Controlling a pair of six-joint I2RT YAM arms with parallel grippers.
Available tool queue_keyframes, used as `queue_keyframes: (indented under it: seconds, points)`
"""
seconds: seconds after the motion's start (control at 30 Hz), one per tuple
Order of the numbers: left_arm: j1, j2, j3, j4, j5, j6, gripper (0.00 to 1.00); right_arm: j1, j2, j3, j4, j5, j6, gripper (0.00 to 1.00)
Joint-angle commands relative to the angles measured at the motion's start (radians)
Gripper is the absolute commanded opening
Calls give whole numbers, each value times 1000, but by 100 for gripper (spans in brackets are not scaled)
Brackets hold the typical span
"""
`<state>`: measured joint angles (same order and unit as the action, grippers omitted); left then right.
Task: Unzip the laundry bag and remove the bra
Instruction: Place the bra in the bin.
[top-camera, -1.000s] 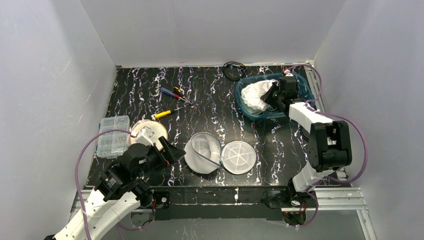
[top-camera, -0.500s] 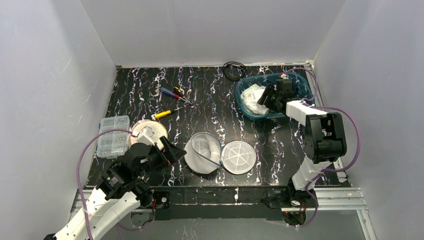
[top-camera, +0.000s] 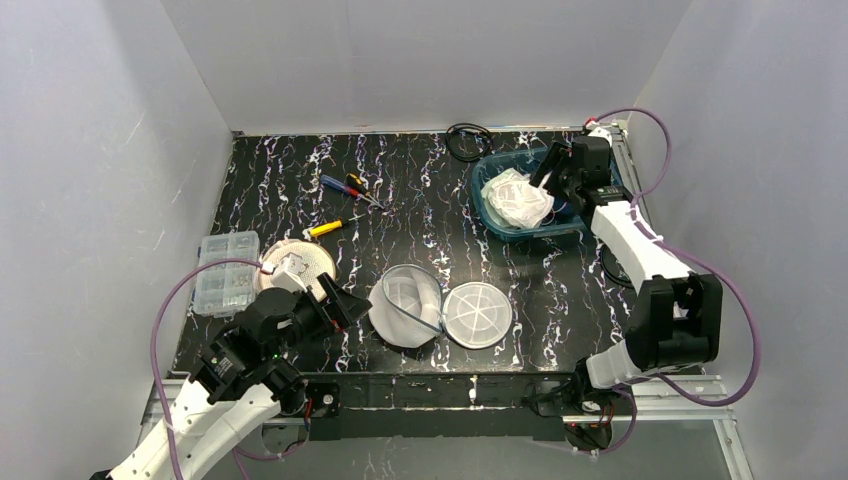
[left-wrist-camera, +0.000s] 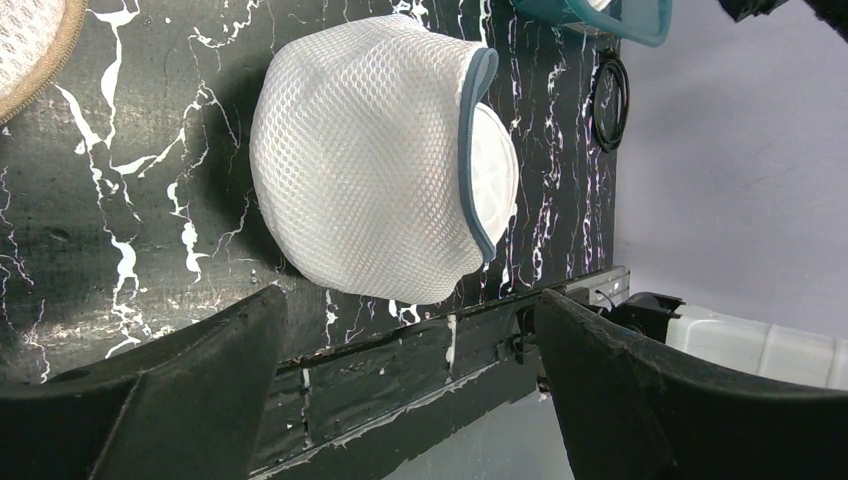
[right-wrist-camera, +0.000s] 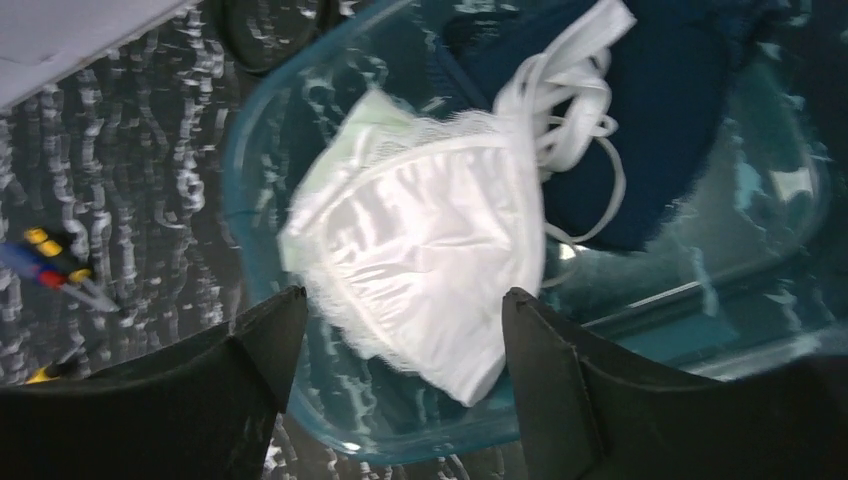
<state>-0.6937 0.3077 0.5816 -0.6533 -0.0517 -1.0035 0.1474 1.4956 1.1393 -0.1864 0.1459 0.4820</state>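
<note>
**A:** Top view: the bra (top-camera: 517, 198) sat in the blue tub (top-camera: 478, 205) at the far right. The laundry bag (top-camera: 403, 303) lay open near the front. Grippers?

**B:** Left gripper (top-camera: 345, 300) and right gripper (top-camera: 552, 180) both had jaws apart, nothing held. Left wrist view: couldn't see inside the bag, mesh hid it. Right wrist view: the bra lay partly over dark blue cloth (right-wrist-camera: 680, 100), and the fingers hid part of the tub's near rim.

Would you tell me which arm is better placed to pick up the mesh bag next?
Left. Its open gripper sits just beside the bag at the near edge, jaws facing it. The right gripper is open over the bra in the far bin, well away.
</note>
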Motion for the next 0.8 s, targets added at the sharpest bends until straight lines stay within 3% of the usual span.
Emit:
queue_keyframes:
  seconds: [0.0, 0.1, 0.17, 0.43, 0.63, 0.77]
  points:
    - [3, 10, 16, -10, -17, 31, 91, 27, -5, 23, 70, -138, 5, 64]
    - [3, 37, 38, 0, 10, 54, 87, 34, 69, 32, 85, -170, 14, 36]
    - [3, 52, 58, -3, 25, 82, 86, 33, 118, 36, 94, -154, 13, 34]
    - [4, 56, 92, -35, 45, 130, 85, 31, 272, 92, 15, -41, 2, 52]
    - [3, 66, 136, -46, 51, 192, 87, 49, 129, 117, 14, -35, 16, 69]
    - [3, 131, 194, -70, 52, 255, 89, 162, -39, 120, -54, 71, -13, 73]
